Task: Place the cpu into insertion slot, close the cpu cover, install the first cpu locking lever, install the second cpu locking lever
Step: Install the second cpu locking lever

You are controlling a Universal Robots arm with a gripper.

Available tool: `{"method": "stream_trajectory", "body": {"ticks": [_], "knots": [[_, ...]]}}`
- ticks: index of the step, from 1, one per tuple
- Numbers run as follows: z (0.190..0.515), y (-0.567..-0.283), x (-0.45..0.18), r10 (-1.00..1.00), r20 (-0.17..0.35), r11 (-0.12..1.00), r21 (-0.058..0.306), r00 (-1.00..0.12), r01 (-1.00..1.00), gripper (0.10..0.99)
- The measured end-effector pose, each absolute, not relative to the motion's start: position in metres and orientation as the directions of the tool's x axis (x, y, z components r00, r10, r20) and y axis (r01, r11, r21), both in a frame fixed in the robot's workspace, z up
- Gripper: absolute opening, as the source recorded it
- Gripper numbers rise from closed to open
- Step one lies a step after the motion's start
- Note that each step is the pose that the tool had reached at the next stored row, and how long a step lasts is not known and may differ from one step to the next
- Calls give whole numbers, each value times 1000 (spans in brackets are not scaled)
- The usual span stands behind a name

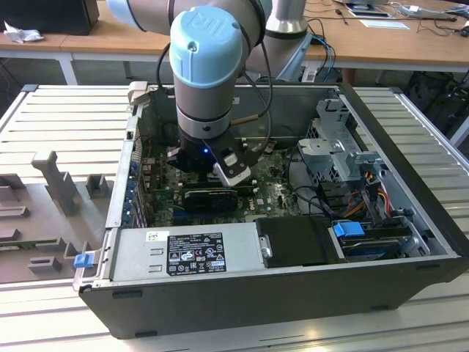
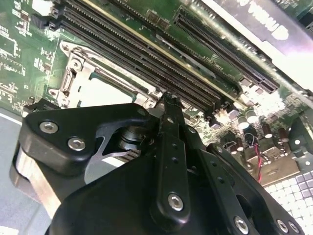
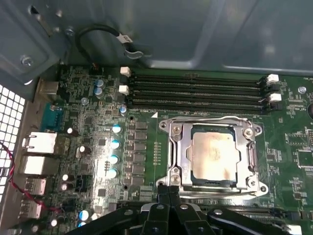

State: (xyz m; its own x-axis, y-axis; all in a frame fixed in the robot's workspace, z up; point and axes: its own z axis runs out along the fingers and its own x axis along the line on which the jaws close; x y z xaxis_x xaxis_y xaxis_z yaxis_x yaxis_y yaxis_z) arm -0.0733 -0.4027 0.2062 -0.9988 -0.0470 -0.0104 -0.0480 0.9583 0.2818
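Note:
The cpu (image 3: 212, 156), a pale silver square, lies flat in the insertion slot (image 3: 195, 129) on the green motherboard. The cpu cover (image 3: 178, 147), a silver frame, lies down around it with the chip showing through its window. My gripper (image 3: 168, 188) is shut with nothing between its fingers, the tips touching or just above the cover's corner nearest the wrist. In the second wrist view the gripper (image 2: 168, 98) stands at the same corner, beside the cpu (image 2: 105, 93) and cover (image 2: 78, 73). In the exterior view the arm's wrist (image 1: 205, 73) reaches down into the open computer case.
Long black memory slots (image 3: 195, 90) run beside the socket, and capacitors (image 3: 115, 152) stand on its other side. The case (image 1: 293, 293) also holds a power supply (image 1: 190, 249), a grey drive cage (image 1: 333, 147) and loose cables (image 1: 366, 198).

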Motion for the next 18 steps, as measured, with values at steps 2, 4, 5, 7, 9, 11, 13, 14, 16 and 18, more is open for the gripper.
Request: {"method": "stream_trajectory", "body": {"ticks": [2, 4, 5, 7, 9, 11, 13, 14, 16, 18], "knots": [[203, -403, -74, -47, -10, 958, 283, -999, -48, 106], [199, -403, -76, -47, -11, 956, 289, -999, -48, 106], [198, -403, -77, -47, -11, 954, 297, -999, -48, 106], [195, -403, -76, -47, -12, 950, 309, -999, -48, 106], [193, -403, -77, -47, -11, 950, 310, -999, -48, 106], [194, -403, -76, -47, -12, 949, 311, -999, -48, 106], [193, -403, -77, -47, -12, 949, 311, -999, -48, 106], [193, -403, -78, -47, -12, 949, 311, -999, -48, 106], [194, -403, -79, -47, -12, 949, 312, -999, -48, 106], [200, -403, -79, -47, -12, 949, 312, -999, -48, 106]]}}
